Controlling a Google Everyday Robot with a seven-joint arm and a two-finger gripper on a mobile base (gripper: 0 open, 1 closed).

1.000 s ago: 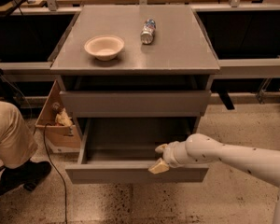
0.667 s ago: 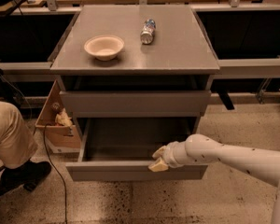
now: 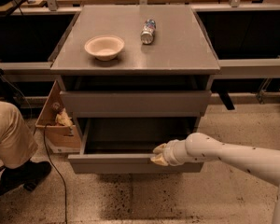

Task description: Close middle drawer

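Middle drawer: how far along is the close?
Done: the gripper is at the front of the middle drawer, right of centre on its top edge. In hand: apparent contact for the push. Left: nearly all of it; the drawer stands far out, grey inside showing.

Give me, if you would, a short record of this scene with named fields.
middle drawer: pulled out, inside showing
gripper: at the middle drawer's front top edge, right of centre
top drawer: further in than the middle one
cabinet top: holds a bowl and a can lying on its side
floor, left of cabinet: cardboard box, person's leg
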